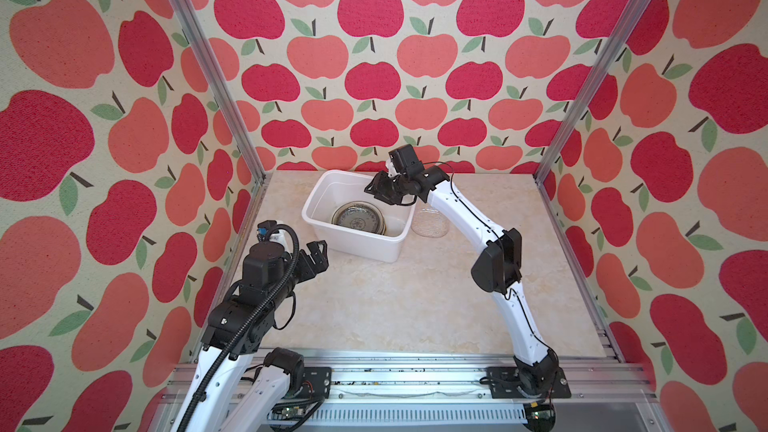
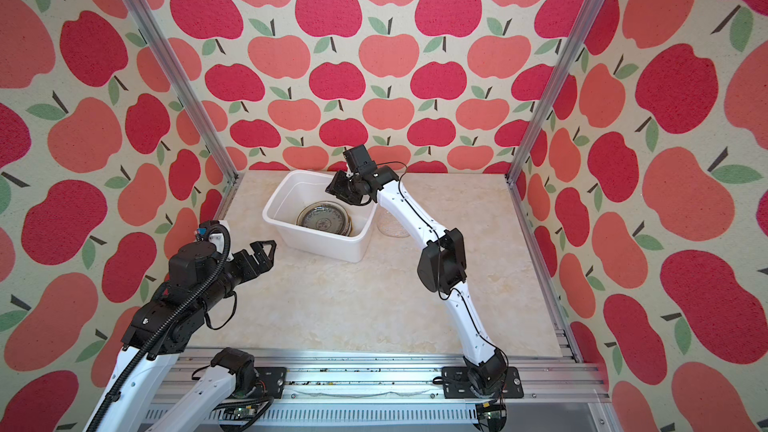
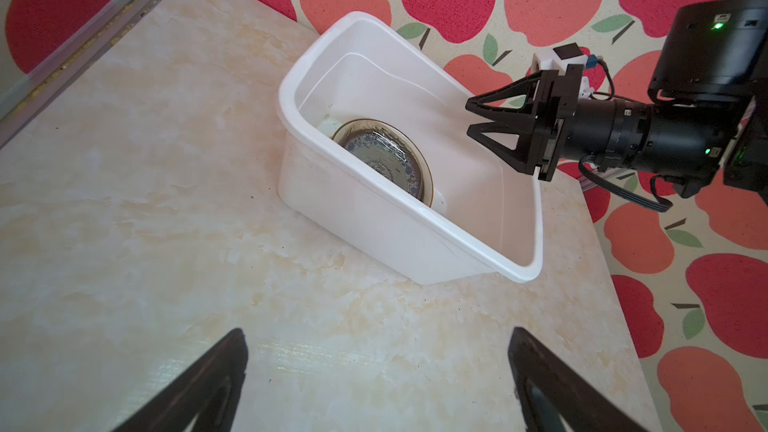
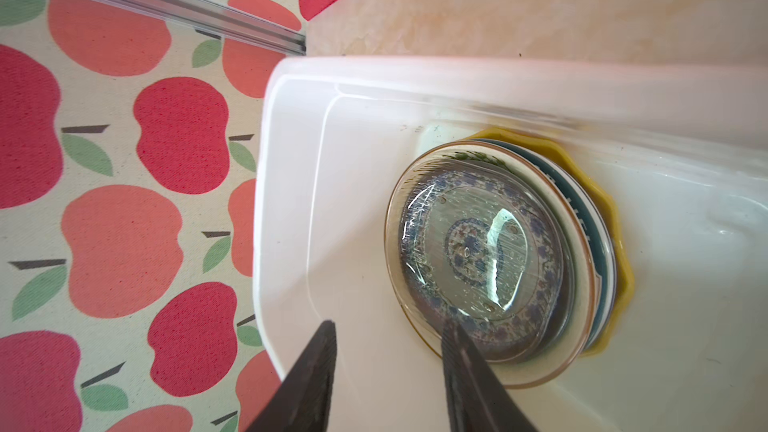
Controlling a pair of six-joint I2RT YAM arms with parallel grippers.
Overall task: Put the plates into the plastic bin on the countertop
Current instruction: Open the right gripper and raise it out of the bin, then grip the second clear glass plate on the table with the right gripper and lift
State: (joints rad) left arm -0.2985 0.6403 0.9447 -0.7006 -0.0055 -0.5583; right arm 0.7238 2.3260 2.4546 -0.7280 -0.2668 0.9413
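Right tool (image 4: 388, 324), jaws apart, hangs above the plates (image 4: 478, 251) stacked in the plastic bin (image 4: 332, 201) — left tool (image 3: 378, 332) wide apart

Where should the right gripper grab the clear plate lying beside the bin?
Probably its rim on the side facing away from the bin. The clear plate lies flat on the countertop close to the bin's wall, leaving little room there; the open right gripper should come from above, pinching the free edge.
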